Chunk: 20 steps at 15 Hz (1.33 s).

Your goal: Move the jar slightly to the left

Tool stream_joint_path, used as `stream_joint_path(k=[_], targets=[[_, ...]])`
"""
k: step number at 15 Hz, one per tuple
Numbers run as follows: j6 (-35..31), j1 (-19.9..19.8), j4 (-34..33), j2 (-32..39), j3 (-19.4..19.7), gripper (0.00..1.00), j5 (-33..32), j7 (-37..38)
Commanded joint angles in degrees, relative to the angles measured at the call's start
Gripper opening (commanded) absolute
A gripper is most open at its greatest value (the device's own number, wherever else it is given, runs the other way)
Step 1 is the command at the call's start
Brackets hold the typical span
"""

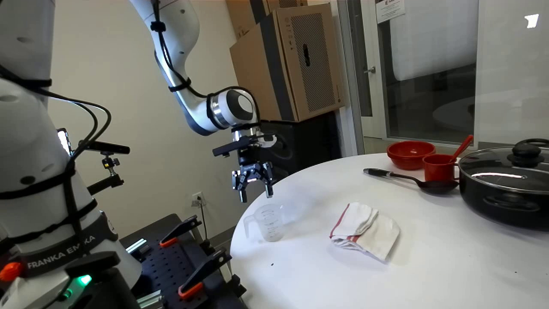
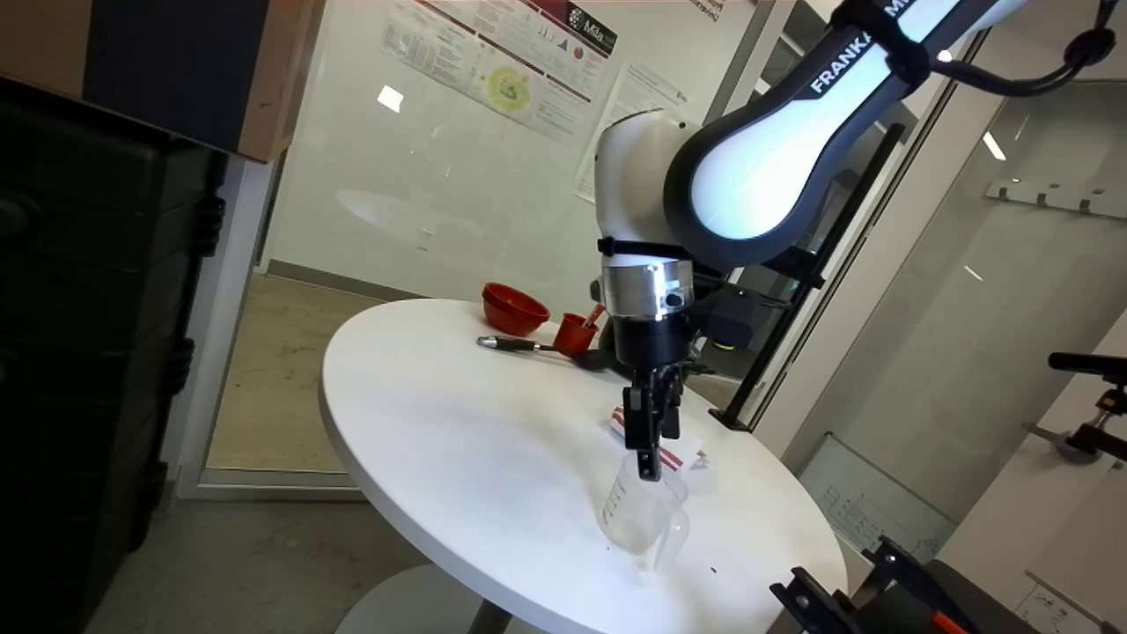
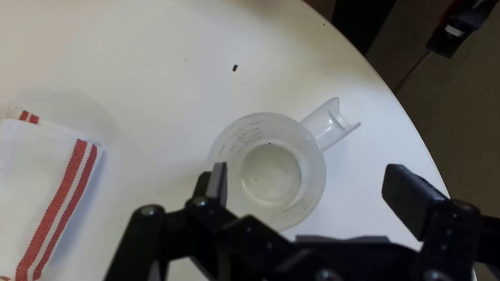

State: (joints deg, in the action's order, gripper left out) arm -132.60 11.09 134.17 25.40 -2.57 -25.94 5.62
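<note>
Across the foreground in an exterior view, a round white counter (image 1: pixel 309 281), serving as base for every loose item. Above its left end, a bent robot arm (image 1: pixel 184 36), wrist pointed downward, presumably for an approach from overhead. Far right, a lidded black pan (image 1: pixel 484 198), seemingly set aside for this job. Near the middle, a folded white cloth (image 1: pixel 366 229) with red stripes, lying flat and low, so hardly an obstacle. Just left of the pan, a black spoon (image 1: pixel 429 185), laid out of the way. At the far edge, red bowls (image 1: pixel 405 163), nested, probably to save room.

At the left, the pincer (image 1: pixel 256 199), wide open and holding nothing, spread so, likely, to straddle the round body below.

Just under it, the jar (image 1: pixel 270 224), clear and upright, near the left edge, handle turned toward that edge, perhaps leaving smooth wall for the grip. Untouched, apparently, but in the wrist view overlapped at the rim by one of the fingers (image 3: pixel 218 181), so perhaps calling for a sideways shift of the pincer before lowering. Looks light; could tip or skid if bumped. Uncertain: the sense of "left" intended.

Smallest, beside the pan, a red cup (image 1: pixel 437 168), stand for a leaning red utensil (image 1: pixel 463 148).
</note>
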Motion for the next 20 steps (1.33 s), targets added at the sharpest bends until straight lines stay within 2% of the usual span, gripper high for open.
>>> stream_joint_path(k=[1,12,18,19,20], targets=[[-1.3,0.3,-1.9,2.2,0.8,1.00,-0.4,0.6],[-1.1,-1.1,-0.1,2.4,1.2,1.00,0.3,-2.5],[-1.1,1.9,-1.3,6.3,2.9,1.00,-4.1,1.3],[-1.5,2.3,-1.1,6.7,3.2,0.94,-5.0,2.0],[-1.7,2.7,-0.9,7.0,3.5,0.72,-5.9,2.5]])
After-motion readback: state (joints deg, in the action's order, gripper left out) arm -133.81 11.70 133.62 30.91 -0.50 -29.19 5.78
